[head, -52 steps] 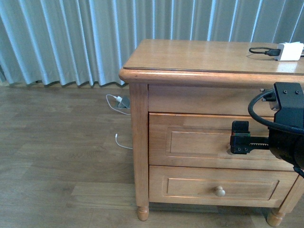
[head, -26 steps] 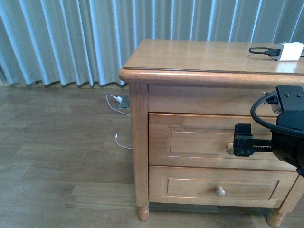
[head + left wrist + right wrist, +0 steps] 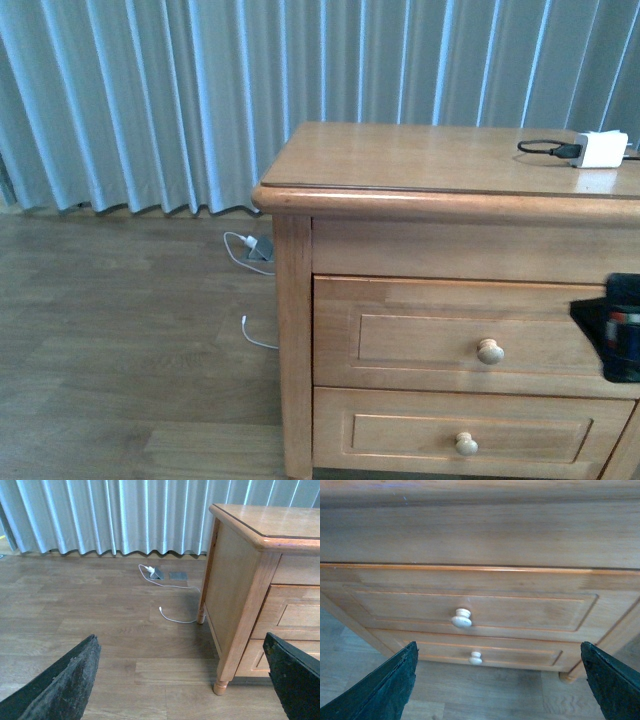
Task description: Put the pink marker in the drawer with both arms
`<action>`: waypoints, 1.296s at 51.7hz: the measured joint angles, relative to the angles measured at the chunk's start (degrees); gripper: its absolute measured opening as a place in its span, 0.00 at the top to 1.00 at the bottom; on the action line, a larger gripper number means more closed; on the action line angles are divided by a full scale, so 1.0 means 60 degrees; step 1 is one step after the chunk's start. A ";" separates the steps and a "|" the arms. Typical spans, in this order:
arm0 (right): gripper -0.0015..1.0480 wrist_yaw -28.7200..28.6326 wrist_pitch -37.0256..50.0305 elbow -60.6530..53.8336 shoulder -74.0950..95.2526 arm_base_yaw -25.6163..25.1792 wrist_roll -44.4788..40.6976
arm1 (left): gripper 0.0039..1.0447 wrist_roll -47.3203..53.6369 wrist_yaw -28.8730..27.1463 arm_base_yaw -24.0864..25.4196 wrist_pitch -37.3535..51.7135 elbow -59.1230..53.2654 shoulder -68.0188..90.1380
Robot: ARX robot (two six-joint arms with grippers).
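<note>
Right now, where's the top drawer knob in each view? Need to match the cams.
Front view: top drawer knob lower right, on the closed drawer.
Left wrist view: not in it; only the dresser's corner and the drawers' left edge show.
Right wrist view: knob left of centre.
Shared landmark: the lower drawer's knob, directly below it in the front and right wrist views.

glossy honey wood drawer [image 3: 470, 335]; smooth wooden knob [image 3: 490, 351]
</note>
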 joint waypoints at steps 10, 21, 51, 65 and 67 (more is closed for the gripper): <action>0.08 -0.0543 -0.2211 -0.1246 -0.3606 -0.0750 -0.0055 | 0.06 0.0000 0.0000 0.0000 0.0000 0.0000 0.0000; 0.08 -0.1016 -0.5176 -0.1840 -0.7475 -0.1887 -0.0091 | 0.06 0.0000 0.0000 0.0000 0.0000 0.0000 0.0000; 0.82 0.0867 -0.2069 -0.3934 -0.9493 -0.0521 -0.0481 | 0.06 0.0000 0.0000 0.0000 -0.0007 0.0000 0.0000; 0.98 0.0889 -0.2659 -0.4222 -1.0397 -0.0517 -0.0506 | 0.06 0.0000 0.0000 0.0000 -0.0007 0.0000 0.0000; 0.98 0.0889 -0.2750 -0.4258 -1.0524 -0.0517 -0.0506 | 0.06 0.0000 0.0000 0.0000 -0.0007 0.0000 0.0000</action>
